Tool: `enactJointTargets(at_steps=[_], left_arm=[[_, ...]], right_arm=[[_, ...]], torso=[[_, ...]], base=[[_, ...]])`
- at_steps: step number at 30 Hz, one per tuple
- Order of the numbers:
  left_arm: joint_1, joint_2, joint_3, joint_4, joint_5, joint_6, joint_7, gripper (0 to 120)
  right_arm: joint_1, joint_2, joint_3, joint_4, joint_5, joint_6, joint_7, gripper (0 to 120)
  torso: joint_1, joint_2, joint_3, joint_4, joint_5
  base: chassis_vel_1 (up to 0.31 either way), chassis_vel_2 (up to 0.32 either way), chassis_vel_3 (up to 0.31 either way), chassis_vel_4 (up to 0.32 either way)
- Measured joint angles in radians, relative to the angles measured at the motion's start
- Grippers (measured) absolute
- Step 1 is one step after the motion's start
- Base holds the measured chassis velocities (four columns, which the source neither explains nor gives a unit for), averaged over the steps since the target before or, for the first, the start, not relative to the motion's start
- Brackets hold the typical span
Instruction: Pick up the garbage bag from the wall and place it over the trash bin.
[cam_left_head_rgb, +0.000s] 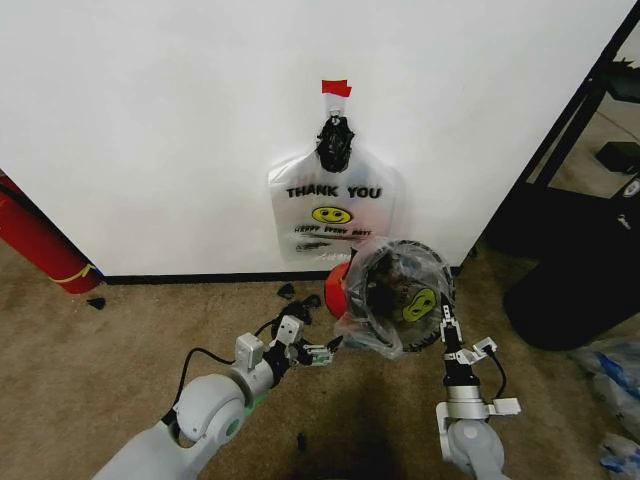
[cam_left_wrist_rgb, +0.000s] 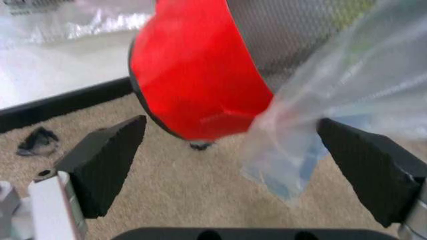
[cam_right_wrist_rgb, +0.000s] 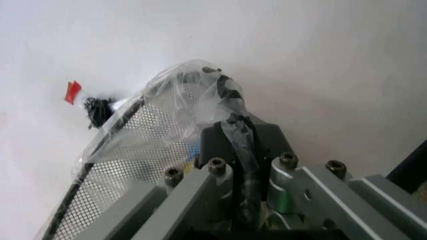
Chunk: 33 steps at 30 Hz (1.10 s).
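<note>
The trash bin (cam_left_head_rgb: 338, 290), black mesh with a red base, is held tilted above the carpet near the wall (cam_left_head_rgb: 150, 120). The see-through garbage bag (cam_left_head_rgb: 385, 335) with its yellow smiley is draped over the bin's mouth. My right gripper (cam_left_head_rgb: 446, 318) is at the bin's right rim, shut on the bag's plastic (cam_right_wrist_rgb: 180, 90) beside the mesh (cam_right_wrist_rgb: 113, 165). My left gripper (cam_left_head_rgb: 325, 352) is low at the bag's left corner and open. Its fingers (cam_left_wrist_rgb: 107, 160) stand wide apart, with the red base (cam_left_wrist_rgb: 200, 75) and a hanging bag corner (cam_left_wrist_rgb: 293, 150) just beyond them.
A smooth white THANK YOU bag (cam_left_head_rgb: 335, 205) hangs on the wall above the bin. A red fire extinguisher (cam_left_head_rgb: 40, 245) leans at the left. Black furniture (cam_left_head_rgb: 570, 290) and loose plastic (cam_left_head_rgb: 610, 370) crowd the right. Small black scraps (cam_left_head_rgb: 290, 292) lie by the baseboard (cam_left_head_rgb: 200, 278).
</note>
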<state>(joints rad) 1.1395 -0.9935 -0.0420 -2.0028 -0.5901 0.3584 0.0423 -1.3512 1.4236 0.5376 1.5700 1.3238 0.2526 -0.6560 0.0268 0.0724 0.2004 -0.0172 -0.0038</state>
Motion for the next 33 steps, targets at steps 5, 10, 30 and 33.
enactJointTargets(at_steps=[5, 10, 30, 33], left_arm=[[-0.022, -0.004, -0.005, 0.028, 0.031, -0.028, -0.027, 100], [-0.041, -0.004, -0.007, 0.111, 0.162, -0.071, -0.05, 100], [0.009, 0.01, -0.022, 0.138, 0.295, -0.126, -0.044, 100], [0.026, 0.019, -0.028, 0.14, 0.373, -0.152, -0.044, 100]], right_arm=[[-0.002, 0.0, -0.002, -0.003, -0.016, 0.001, -0.008, 1], [-0.004, 0.004, -0.015, 0.004, -0.033, -0.003, -0.022, 1], [0.002, 0.016, -0.046, 0.014, -0.064, 0.014, 0.059, 1], [0.001, 0.021, -0.048, 0.023, -0.086, 0.021, 0.117, 1]], torso=[[0.0, 0.0, 0.0, 0.0, 0.0], [0.0, 0.0, 0.0, 0.0, -0.0001], [0.0, 0.0, 0.0, 0.0, -0.0002], [0.0, 0.0, 0.0, -0.0002, -0.0001]], base=[[0.0, 0.0, 0.0, 0.0], [0.0, 0.0, 0.0, 0.0], [0.0, 0.0, 0.0, 0.0], [0.0, 0.0, 0.0, 0.0]])
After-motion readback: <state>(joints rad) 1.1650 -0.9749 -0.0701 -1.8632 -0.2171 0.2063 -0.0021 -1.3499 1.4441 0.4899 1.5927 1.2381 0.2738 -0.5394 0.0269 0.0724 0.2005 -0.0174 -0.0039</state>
